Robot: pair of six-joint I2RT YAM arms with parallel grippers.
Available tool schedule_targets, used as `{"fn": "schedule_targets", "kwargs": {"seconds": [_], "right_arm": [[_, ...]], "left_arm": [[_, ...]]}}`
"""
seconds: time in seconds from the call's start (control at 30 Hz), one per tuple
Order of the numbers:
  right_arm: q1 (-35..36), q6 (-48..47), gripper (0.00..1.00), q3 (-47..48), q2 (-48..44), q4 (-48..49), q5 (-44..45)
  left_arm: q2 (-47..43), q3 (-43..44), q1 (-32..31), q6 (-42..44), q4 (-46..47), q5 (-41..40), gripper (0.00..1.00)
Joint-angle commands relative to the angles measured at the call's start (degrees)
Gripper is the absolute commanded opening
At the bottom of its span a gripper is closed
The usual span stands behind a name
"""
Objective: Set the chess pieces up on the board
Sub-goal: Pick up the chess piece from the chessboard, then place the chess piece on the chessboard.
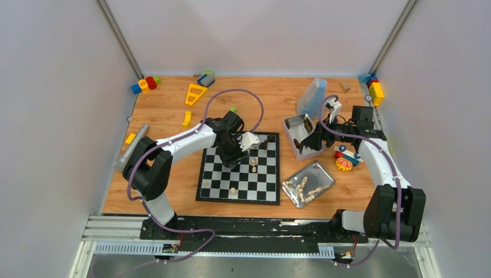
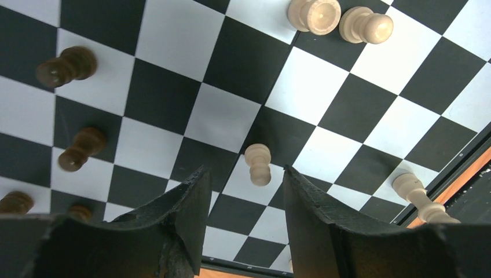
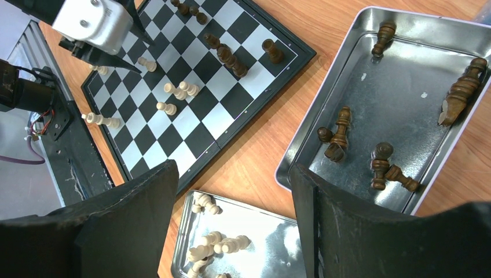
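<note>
The board (image 1: 260,185) lies in the middle of the table. My left gripper (image 1: 234,155) hovers over its far half, open. In the left wrist view its fingertips (image 2: 194,191) stand apart, and a cream pawn (image 2: 258,164) stands upright on the board (image 2: 307,87) just beyond them, untouched. More cream pieces (image 2: 315,14) and several dark pieces (image 2: 66,65) stand on other squares. My right gripper (image 1: 310,139) hangs open and empty over the tray of dark pieces.
A metal tray (image 3: 399,75) holds several dark pieces; a second tray (image 3: 272,231) holds cream pieces. Toy blocks (image 1: 145,85), a yellow triangle (image 1: 195,92), a translucent lid (image 1: 311,95) and a red-yellow toy (image 1: 344,160) lie around the board.
</note>
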Motion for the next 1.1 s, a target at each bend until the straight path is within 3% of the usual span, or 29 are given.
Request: {"fn": "schedule_targets", "kwargs": {"seconds": [0.0,0.47,0.63,1.07], "right_arm": [[0.1,-1.9,0.72,0.1,-0.4,0.2,-0.8],[0.1,-2.2,0.72,0.2,0.4,-0.2,-0.9],[0.1,-2.3,0.72,0.2,0.5,-0.3,-0.8],[0.1,-2.6,0.72,0.4,1.3,-0.4,-0.9]], "left_arm": [[1.3,1.8,-0.8,-1.4,1.7,0.8,0.54],[1.6,0.8,-1.4,-1.5,1.8,2.5,0.19],[-2.2,-1.2,-1.3,0.8,-0.5,2.3,0.05],[-19.2,-15.5,-1.4,11.1,-7.4,3.0,0.02]]}}
